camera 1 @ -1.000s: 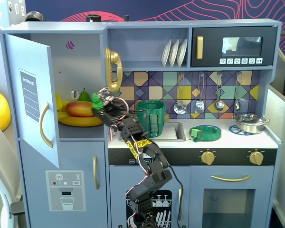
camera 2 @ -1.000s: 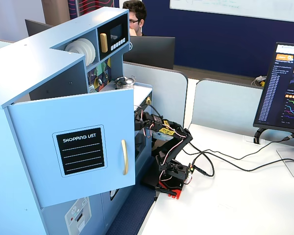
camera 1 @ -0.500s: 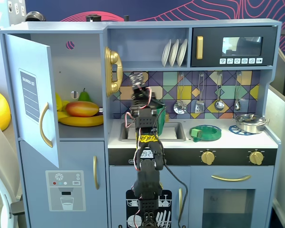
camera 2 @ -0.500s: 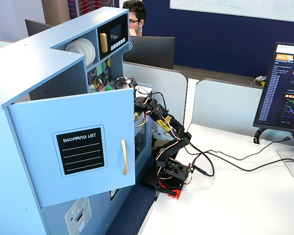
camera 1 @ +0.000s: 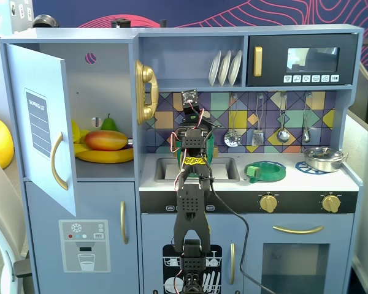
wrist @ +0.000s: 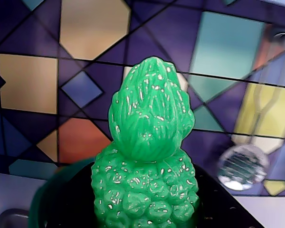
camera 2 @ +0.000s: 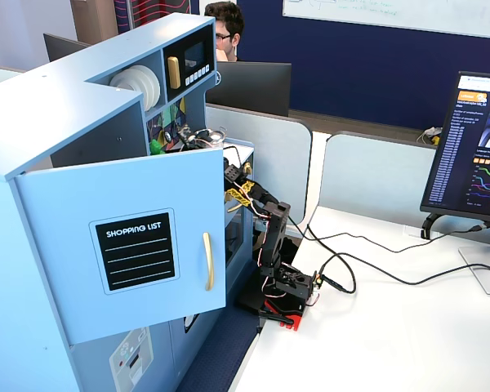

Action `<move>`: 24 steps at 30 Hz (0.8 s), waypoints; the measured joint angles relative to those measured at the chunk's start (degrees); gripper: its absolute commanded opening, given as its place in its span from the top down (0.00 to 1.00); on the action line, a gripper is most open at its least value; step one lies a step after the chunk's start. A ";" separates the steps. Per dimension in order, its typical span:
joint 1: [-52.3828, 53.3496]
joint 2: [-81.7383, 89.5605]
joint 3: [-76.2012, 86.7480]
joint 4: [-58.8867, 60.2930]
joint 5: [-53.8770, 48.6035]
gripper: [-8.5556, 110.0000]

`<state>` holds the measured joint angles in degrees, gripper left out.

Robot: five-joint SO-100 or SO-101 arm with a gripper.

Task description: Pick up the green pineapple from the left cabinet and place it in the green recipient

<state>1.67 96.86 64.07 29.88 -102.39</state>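
One step left: the release, by my reading.
Done: the green pineapple (wrist: 147, 156) is out of the left cabinet (camera 1: 46, 138), whose door hangs open.
Pineapple now: upright, crown up, over a dark-green rim, seemingly the green recipient (wrist: 47, 199), before the tiled backsplash (wrist: 90, 28).
Jaws: hidden; closed on the pineapple.
Worktop: green dish (camera 1: 267, 171) untouched.

Bright even indoor light, wrist view background blurred, glossy specular highlights
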 measured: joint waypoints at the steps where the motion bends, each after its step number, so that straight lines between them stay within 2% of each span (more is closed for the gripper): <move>1: -0.18 -1.32 -1.05 -0.09 0.18 0.93; 7: -1.49 -5.45 -4.48 -0.09 1.32 0.91; 11: -2.11 -6.59 -5.54 -0.09 3.60 0.68; 17: -1.41 -6.68 -5.63 -0.09 5.54 0.59; 24: -1.41 -6.68 -5.63 0.26 5.89 0.59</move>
<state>0.26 90.18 58.45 30.15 -96.50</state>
